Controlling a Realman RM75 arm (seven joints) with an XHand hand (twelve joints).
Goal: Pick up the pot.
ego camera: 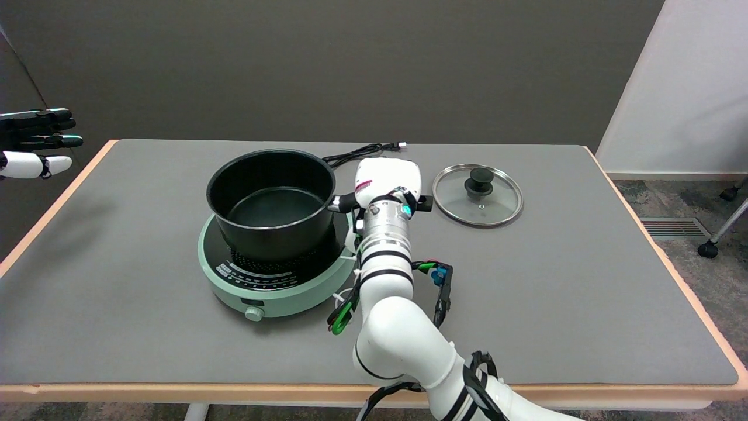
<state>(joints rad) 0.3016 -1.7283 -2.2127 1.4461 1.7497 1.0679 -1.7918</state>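
A black pot [272, 202] stands open on a mint-green induction cooker [274, 280] left of the table's middle. Its black handle [345, 203] sticks out to the right. My right hand [388, 178] lies over that handle with its white back facing the camera. The handle's stub shows on the hand's left and its end [425, 203] on the right. The fingers are hidden under the hand, so I cannot tell whether they grip the handle. Whether the pot's base touches the cooker plate is also unclear.
A glass lid [478, 194] with a black knob lies flat to the right of the hand. A black power cable [362, 152] runs behind the pot. The idle left hand [35, 143] hangs in the air at the upper left. The table's orange edge [175, 390] runs along the front.
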